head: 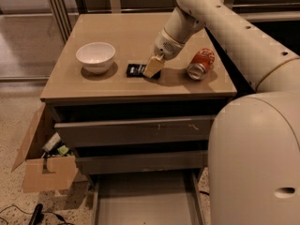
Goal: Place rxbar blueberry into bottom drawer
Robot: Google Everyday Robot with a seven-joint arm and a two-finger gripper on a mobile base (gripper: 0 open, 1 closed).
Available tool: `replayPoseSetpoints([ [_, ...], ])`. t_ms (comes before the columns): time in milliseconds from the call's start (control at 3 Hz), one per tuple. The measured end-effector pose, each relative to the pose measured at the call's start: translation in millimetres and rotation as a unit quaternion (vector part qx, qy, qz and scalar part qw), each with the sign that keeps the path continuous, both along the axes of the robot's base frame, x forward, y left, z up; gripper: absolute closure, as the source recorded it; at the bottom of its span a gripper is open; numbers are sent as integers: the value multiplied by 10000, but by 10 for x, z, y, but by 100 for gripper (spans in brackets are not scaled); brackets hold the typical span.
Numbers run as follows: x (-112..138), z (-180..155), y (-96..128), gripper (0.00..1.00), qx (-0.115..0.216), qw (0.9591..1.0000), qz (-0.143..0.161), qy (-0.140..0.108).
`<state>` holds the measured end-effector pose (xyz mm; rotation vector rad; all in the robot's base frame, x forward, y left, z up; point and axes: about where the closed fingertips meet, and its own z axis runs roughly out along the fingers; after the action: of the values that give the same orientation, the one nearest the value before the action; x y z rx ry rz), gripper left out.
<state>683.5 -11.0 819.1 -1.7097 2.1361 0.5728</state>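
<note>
The rxbar blueberry (136, 70), a flat dark wrapper with white lettering, lies on the cabinet top between the bowl and the can. My gripper (153, 67) reaches down from the upper right and sits over the bar's right end, hiding that part. The bottom drawer (145, 201) is pulled out below the cabinet, its flat grey floor bare.
A white bowl (95, 56) stands left of the bar. A red soda can (200, 63) lies on its side to the right. Two upper drawers (136, 131) stand slightly ajar. An open cardboard box (44, 165) sits on the floor at the left. My white arm fills the right side.
</note>
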Motion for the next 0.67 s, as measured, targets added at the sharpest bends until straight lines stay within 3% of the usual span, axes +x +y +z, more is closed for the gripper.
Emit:
replayPoseSetpoints([
  [667, -184, 304, -162, 100, 119, 9993, -130, -332],
])
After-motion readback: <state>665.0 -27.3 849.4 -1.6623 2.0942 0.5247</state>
